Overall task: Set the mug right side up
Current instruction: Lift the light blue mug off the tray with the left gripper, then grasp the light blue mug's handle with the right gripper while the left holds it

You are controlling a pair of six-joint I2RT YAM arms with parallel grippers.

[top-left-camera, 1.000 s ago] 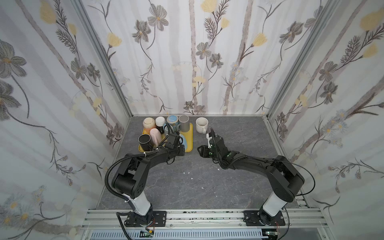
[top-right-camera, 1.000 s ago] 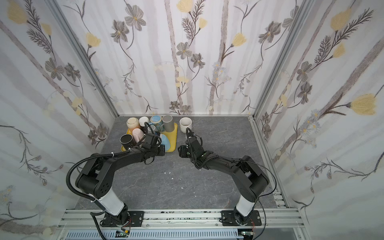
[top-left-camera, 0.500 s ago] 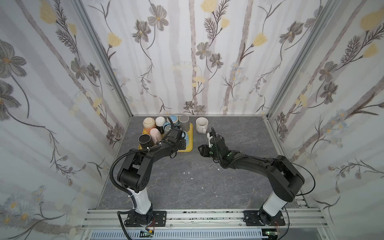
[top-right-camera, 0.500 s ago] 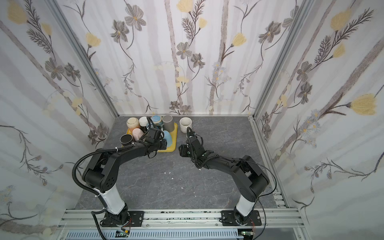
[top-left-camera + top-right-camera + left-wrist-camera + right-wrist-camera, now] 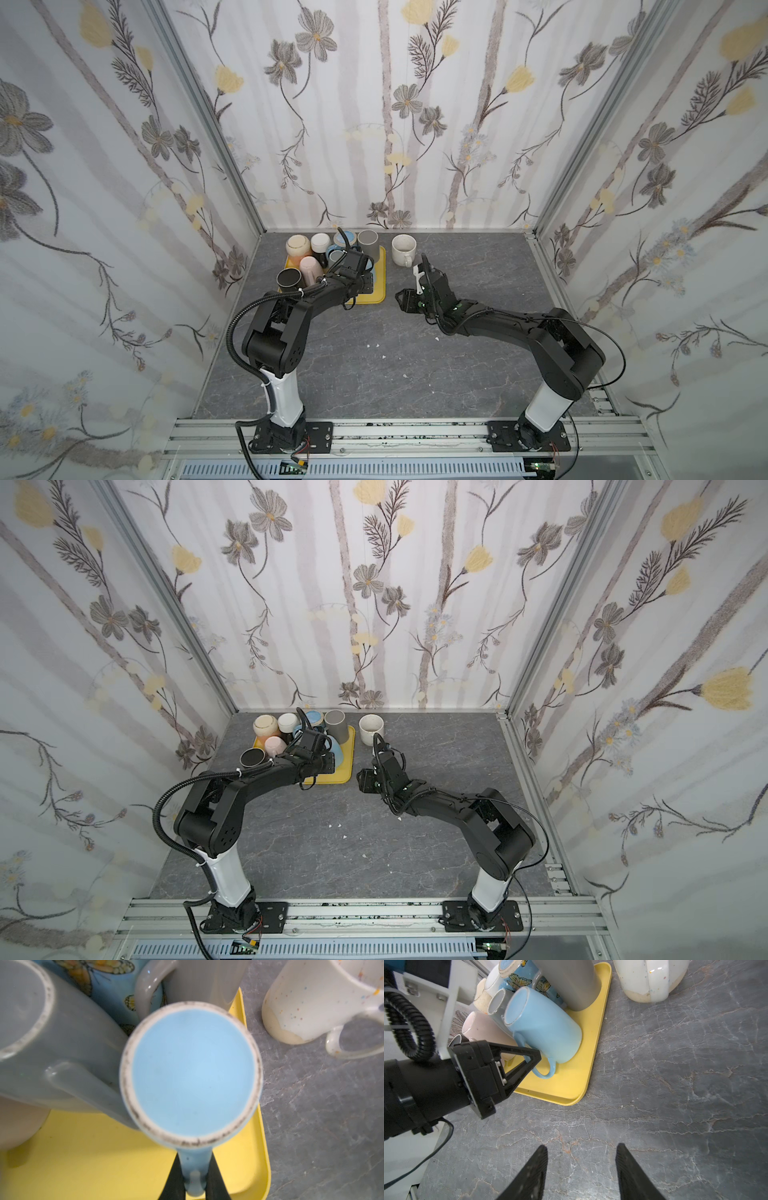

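While clamped on handle of upside-down blue mug (image 5: 544, 1026) on yellow tray (image 5: 571, 1084), left claw (image 5: 195, 1180) narrow; right claw (image 5: 581, 1172) half-wide, empty, above surface (image 5: 675, 1105).

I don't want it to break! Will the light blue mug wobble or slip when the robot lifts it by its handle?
It may swing: the left gripper pinches only the thin handle, with the light blue mug hanging off to one side. Its glaze looks shiny, so it could slip. It looks ceramic, crowded by the grey mug on the yellow tray, so knocks could chip it.
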